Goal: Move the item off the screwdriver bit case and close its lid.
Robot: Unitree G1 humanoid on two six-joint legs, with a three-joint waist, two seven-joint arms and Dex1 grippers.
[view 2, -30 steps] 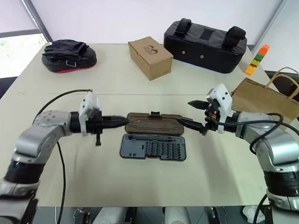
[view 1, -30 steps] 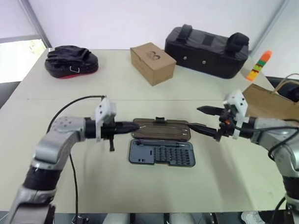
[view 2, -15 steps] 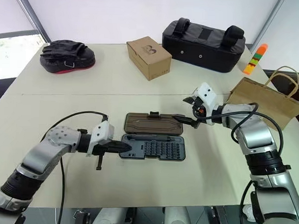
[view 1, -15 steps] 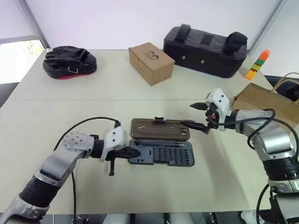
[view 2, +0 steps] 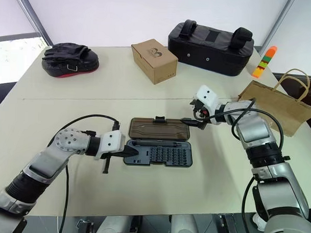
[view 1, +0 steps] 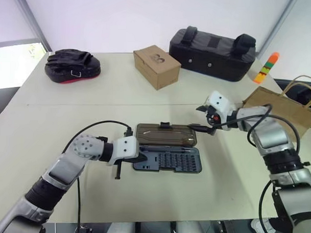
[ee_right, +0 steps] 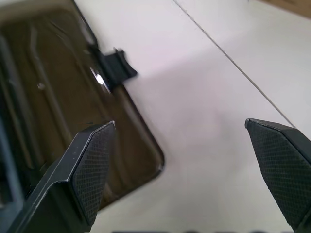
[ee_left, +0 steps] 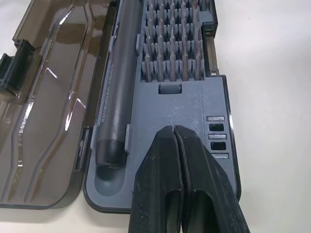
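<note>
**Bit case lies open, paper bag set aside at the table's right edge**

The screwdriver bit case [view 1: 167, 160] is seen lying flat near the middle of the table [view 1: 53, 118], its rows of bits and a dark driver handle [ee_left: 116, 92] exposed. The lid [view 1: 166, 133] is folded fully back and lies flat on the table on the far side of the case, with its small black latch tab [view 1: 166, 125] on the far long edge.

The left gripper [view 2: 135, 153] is held low at the left end of the case, its 2 black fingers pressed together with nothing between them; in the left wrist view the joined fingertips [ee_left: 174, 145] are seen over the grey tray, just short of the bit rows.

The right gripper [view 2: 192, 114] is positioned at the right end of the lid with its fingers spread wide. The lower finger [ee_right: 80, 165] is seen over the lid's corner; whether it touches the lid cannot be told.

The paper bag [view 2: 276, 104] is found well apart from the case, at the right edge of the table, with its loop handles up.

Along the far side, a cardboard box [view 1: 157, 65], a large black fabric bag [view 1: 214, 46] and a black glove-like bundle [view 1: 70, 65] are placed.
</note>
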